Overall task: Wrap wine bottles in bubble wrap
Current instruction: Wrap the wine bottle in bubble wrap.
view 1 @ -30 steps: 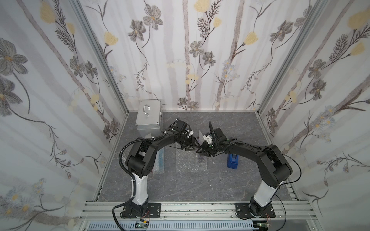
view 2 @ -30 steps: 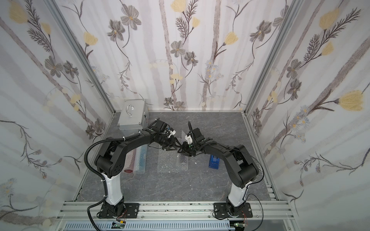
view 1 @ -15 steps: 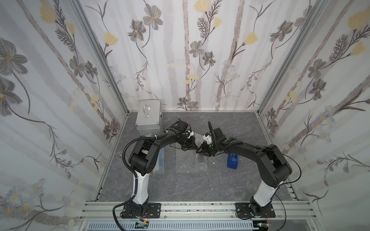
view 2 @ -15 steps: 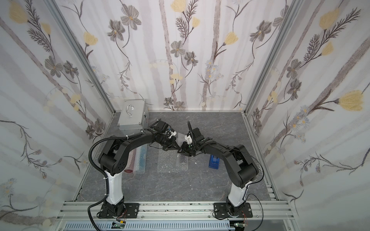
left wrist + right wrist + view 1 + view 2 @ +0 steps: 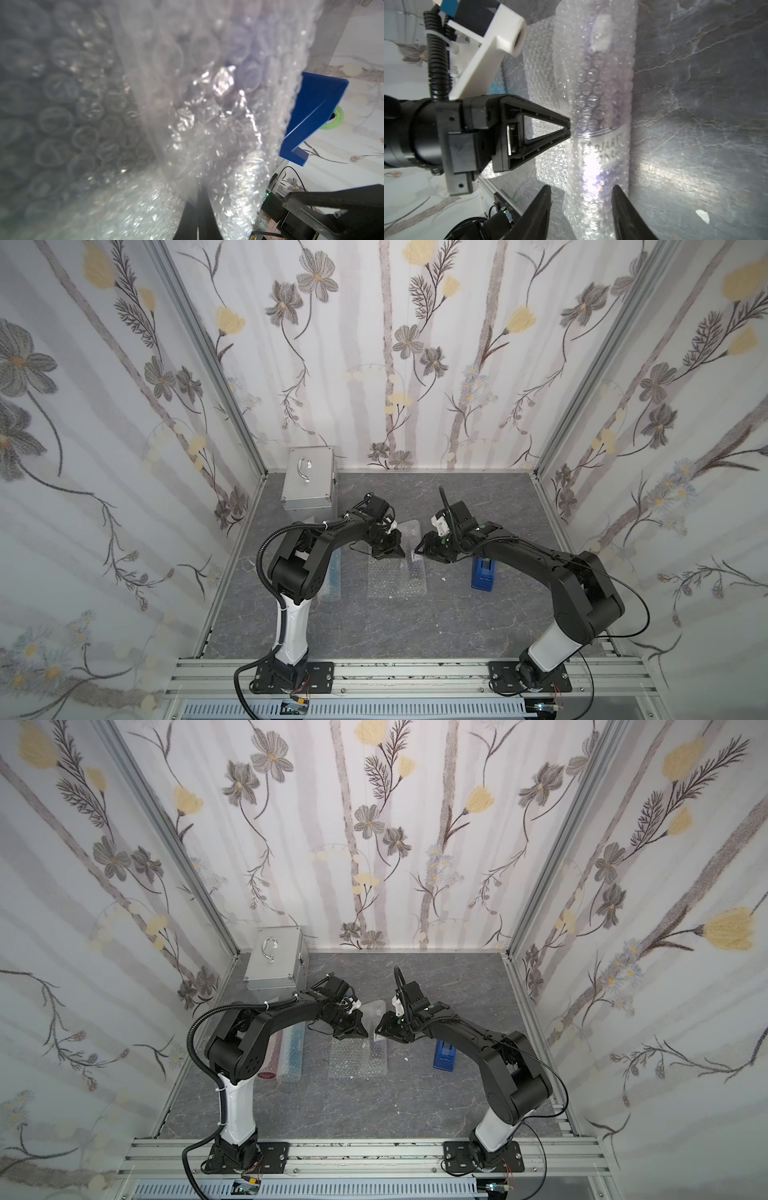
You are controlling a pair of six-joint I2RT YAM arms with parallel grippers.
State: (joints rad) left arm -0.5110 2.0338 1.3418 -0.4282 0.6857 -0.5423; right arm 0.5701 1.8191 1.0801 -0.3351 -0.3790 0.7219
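Lettering: the only writing I find is a white-bordered label on the wine bottle, seen through the plastic in the right wrist view. Bubbles and glare break up its letters and I cannot read them. Condition of the item: the bottle lies on its side, its contents showing a faint purple tint. The bubble wrap is rolled around it as a loose, wrinkled tube. The rest of that sheet lies flat on the grey table. Location: in both top views the roll sits at the centre of the frame, along the right edge of the sheet, between my two tools. Tool state: my left gripper has its fingers pressed together, pinching a fold of the wrap at the side of the roll. The left wrist view shows the plastic rising straight out of those closed fingers. My right gripper is spread, one finger on each side of the roll, with a visible gap on one side. Other items: two wrapped rolls, tinted red and blue, lie left of centre, partly under my left arm. A blue tape dispenser stands right of the sheet, apart from it. A silver case sits at the table's upper left.
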